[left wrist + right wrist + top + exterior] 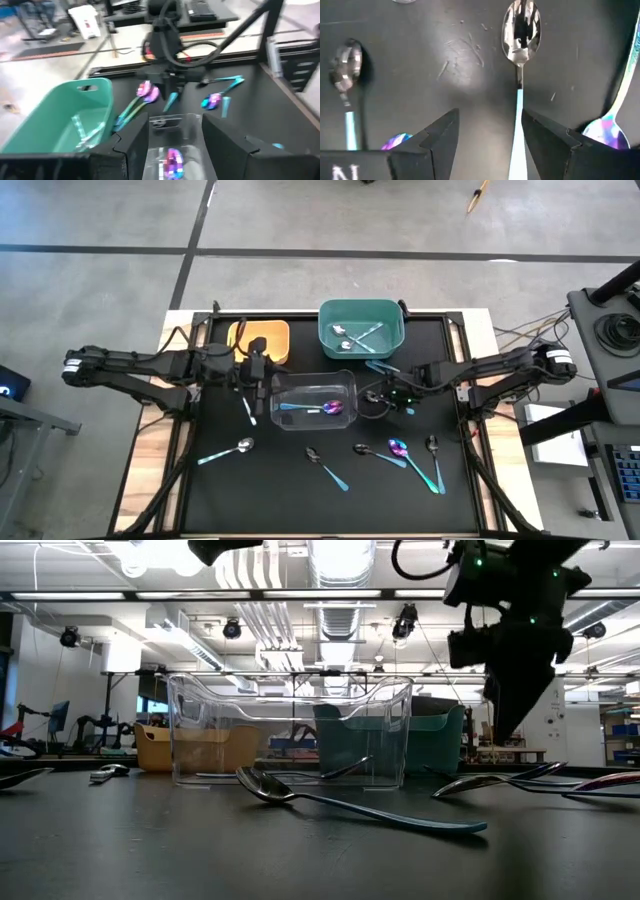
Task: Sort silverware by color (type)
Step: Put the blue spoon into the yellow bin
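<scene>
Several spoons lie flat on the black mat: a silver one (228, 450) at near left, and dark ones (326, 466) (434, 457) and an iridescent one (399, 448) along the near side. My right gripper (380, 396) (487, 140) is open and points down just right of the clear bin (314, 401). Its fingers hang above a shiny spoon (521, 30), whose blue handle (517, 125) runs between them. In the low view this gripper (510, 725) is clear of the table. My left gripper (258, 390) (172, 145) is open and level at the clear bin's left end, holding nothing.
An iridescent spoon (172, 162) lies in the clear bin. The teal bin (360, 328) behind it holds silver spoons, and the orange bin (260, 340) stands at far left. A pale spoon (248, 412) lies by the left gripper. More spoons (346, 65) (607, 132) flank the right gripper.
</scene>
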